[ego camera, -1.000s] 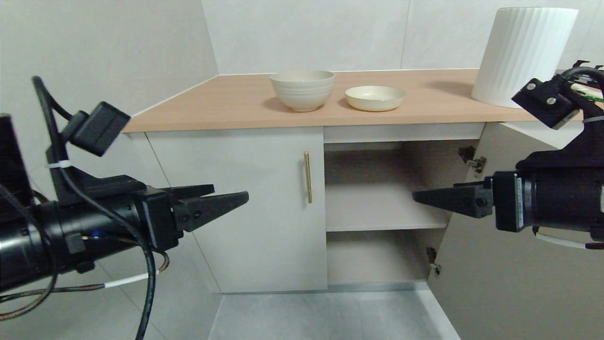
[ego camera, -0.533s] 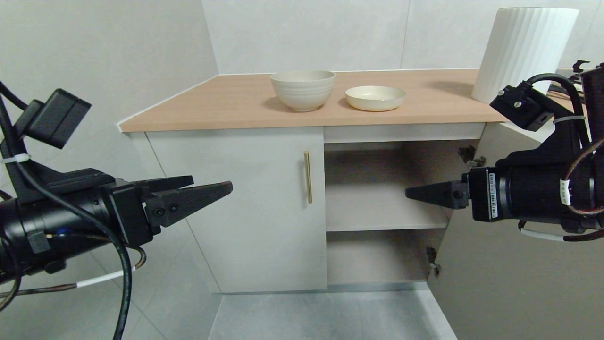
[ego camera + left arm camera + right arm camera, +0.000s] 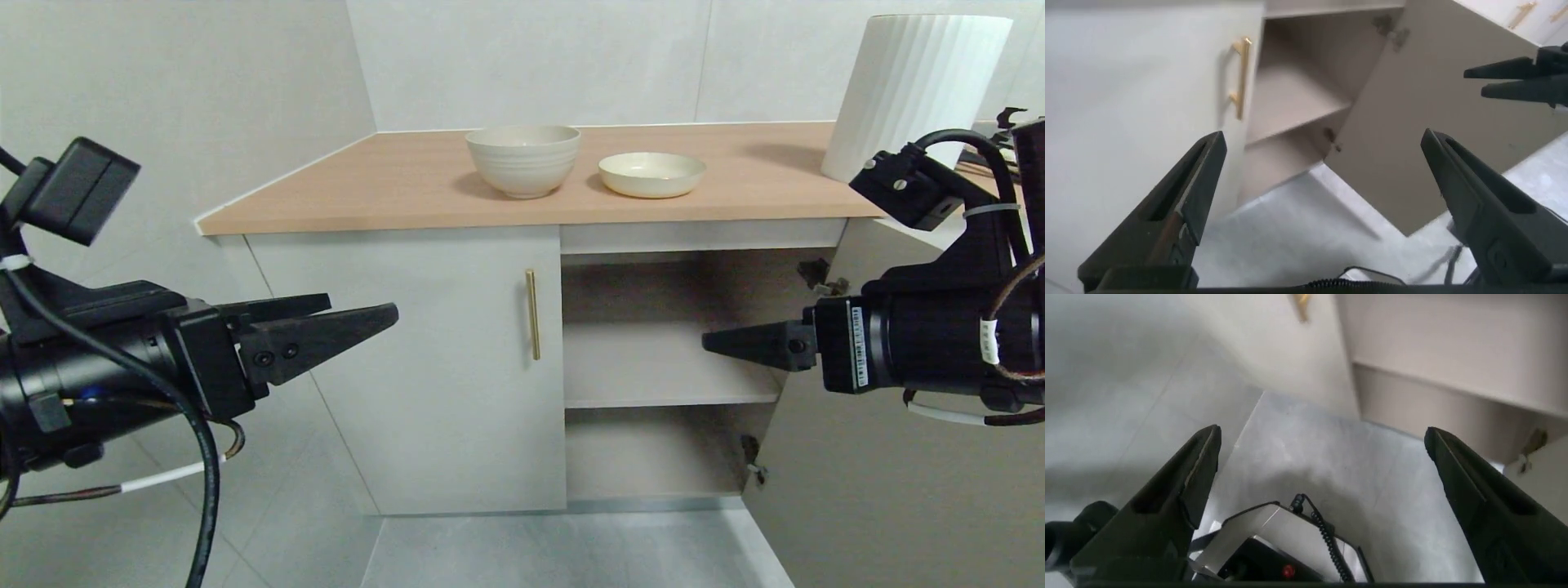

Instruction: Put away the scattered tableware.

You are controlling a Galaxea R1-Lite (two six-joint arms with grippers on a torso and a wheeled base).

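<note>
While both arms hung in front of the cupboard [image 3: 563, 237] at about shelf height, the job looked to be at its very start: the way in was open and nothing had been picked up yet. The left gripper [image 3: 363, 308] had its fingers [image 3: 1192, 192] spread wide with nothing between them. The right gripper [image 3: 710, 341] had its fingers [image 3: 1470, 490] parted just as wide, and they too held nothing.

The bowl [image 3: 522, 159] stood upright on the counter [image 3: 367, 192], above the closed door [image 3: 424, 367] with its brass handle [image 3: 532, 314]. The shallow dish [image 3: 651, 174] sat just beside it, apart from it, over the open half of the cupboard. Both pieces lay above and beyond the fingers, well apart from either gripper. The left fingers pointed toward the closed door below the bowl, and the right fingers pointed across the opening, level with the shelf [image 3: 661, 359].

The next move probably called for one arm to rise to counter height and come in over a rim. The dish lay nearer the right arm and the bowl nearer the left. Either piece would then need carrying down past the counter edge and in onto the shelf, keeping off the open door [image 3: 857, 457]. A tall ribbed white vessel [image 3: 914, 94] stood at the counter's right end, close above the right arm, so a lift there wanted some care.
</note>
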